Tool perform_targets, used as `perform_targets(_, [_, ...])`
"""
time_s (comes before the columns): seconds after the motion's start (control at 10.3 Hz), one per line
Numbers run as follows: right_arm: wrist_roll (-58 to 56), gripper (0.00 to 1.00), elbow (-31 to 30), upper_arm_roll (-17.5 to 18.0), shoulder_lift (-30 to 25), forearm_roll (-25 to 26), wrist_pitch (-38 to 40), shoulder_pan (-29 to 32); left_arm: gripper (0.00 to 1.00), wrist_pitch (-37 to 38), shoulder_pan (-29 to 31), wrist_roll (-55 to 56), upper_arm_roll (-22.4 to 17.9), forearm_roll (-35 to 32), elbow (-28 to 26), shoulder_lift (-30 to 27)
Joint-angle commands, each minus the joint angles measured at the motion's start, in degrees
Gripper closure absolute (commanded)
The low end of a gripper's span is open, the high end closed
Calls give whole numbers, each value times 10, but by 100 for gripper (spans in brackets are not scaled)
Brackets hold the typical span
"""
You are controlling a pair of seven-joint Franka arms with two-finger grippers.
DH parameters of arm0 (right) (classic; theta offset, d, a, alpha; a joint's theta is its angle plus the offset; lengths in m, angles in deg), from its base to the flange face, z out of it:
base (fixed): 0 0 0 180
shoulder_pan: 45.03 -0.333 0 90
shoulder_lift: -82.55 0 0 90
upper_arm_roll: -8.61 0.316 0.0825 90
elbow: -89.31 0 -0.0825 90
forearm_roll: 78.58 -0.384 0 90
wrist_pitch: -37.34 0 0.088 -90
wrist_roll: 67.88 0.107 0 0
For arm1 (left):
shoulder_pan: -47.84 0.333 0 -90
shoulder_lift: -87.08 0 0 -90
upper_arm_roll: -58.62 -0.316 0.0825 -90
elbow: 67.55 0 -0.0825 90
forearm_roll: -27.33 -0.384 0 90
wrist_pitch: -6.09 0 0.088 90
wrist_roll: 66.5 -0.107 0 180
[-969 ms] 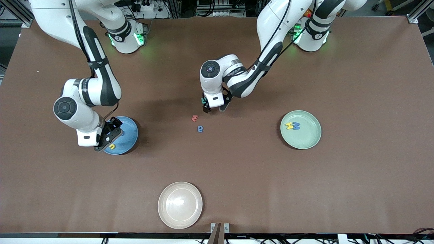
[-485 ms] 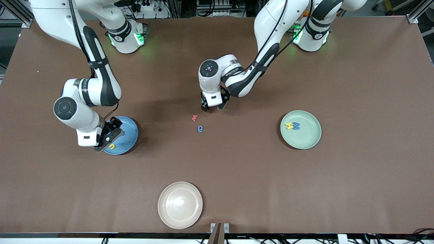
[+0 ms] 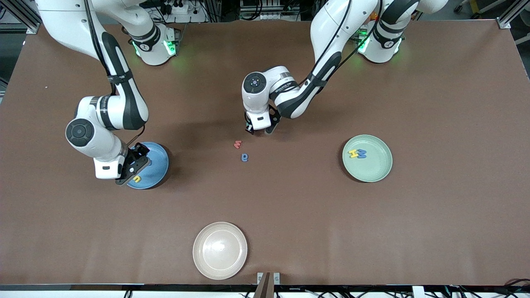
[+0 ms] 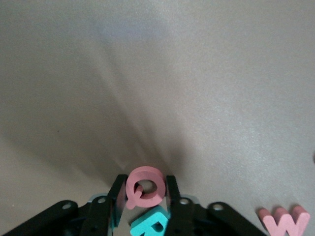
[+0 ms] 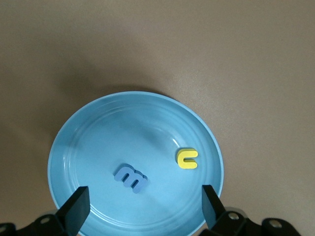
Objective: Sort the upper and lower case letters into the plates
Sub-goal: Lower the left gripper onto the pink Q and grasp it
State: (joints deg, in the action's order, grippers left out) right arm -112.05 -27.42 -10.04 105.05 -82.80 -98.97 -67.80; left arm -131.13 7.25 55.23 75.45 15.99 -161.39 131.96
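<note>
My left gripper (image 3: 258,130) is down at the table's middle, shut on a red Q (image 4: 152,183) that stands tilted between its fingers (image 4: 118,196). A teal R (image 4: 150,223) lies right against the Q, deeper between them. A red w (image 3: 237,144) (image 4: 285,221) and a blue a (image 3: 244,157) lie nearer the front camera. My right gripper (image 3: 134,164) (image 5: 143,204) hangs open over the blue plate (image 3: 157,159) (image 5: 147,128), which holds a blue m (image 5: 131,177) and a yellow u (image 3: 137,179) (image 5: 187,159). The mint plate (image 3: 372,170) holds a yellow H (image 3: 352,154) and a blue M (image 3: 362,153).
A cream-white plate (image 3: 199,248) sits near the table's front edge, toward the middle. Bare brown tabletop lies between the three plates.
The left gripper has sunk a little toward the table and closed its fingers on the red Q. The right arm has stayed still over the blue plate.
</note>
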Motion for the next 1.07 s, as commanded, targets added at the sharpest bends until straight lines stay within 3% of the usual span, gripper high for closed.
perform_targets(0.0, [-1,0,-3,5,-7,2,3,5,80,-4,2,13,-4,-18,5,7])
perform_targets(0.39, [8,0,8,13,-3,-22,3,-36,86,5,60,-56,3,-11,3,-14])
perform_targets(0.48, [27,0,17,13,-2,-33,9,-52,87,38,82,-92,6,-11,0,-28])
perform_targets(0.78, [178,0,37,13,-1,-39,37,-131,89,92,231,-248,78,4,-54,-85])
perform_targets(0.97, [316,0,47,13,1,-39,38,-186,89,136,317,-369,104,4,-99,-117])
